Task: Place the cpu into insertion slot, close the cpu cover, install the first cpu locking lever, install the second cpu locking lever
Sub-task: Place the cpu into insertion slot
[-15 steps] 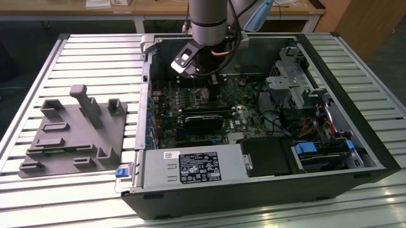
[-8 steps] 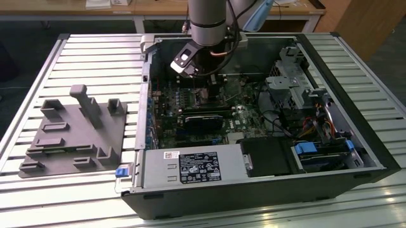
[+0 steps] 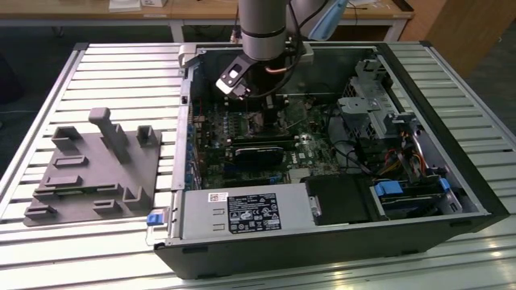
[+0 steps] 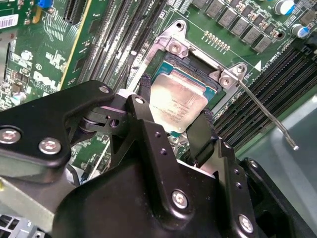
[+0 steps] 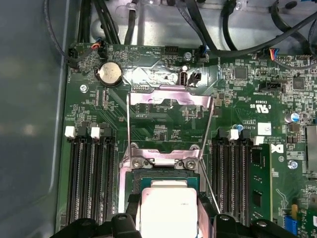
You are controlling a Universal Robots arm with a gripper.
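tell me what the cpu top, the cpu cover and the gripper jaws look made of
The cpu: likely a metal top with a silvery satin finish, going by its soft pale sheen. The cpu cover: thin sheet metal, bare grey, catching bright glare along its frame. On the gripper, the jaws look matte black, either plastic or coated metal, hard to say, with silver screws.

A slatted metal table [image 3: 113, 66] (pale light glinting on its ribs) has dark floor [image 3: 24, 60] beside it. Behind the table runs a wooden workbench [image 3: 202, 11]; beyond the table's far corner stands a brown cabinet [image 3: 463, 30].
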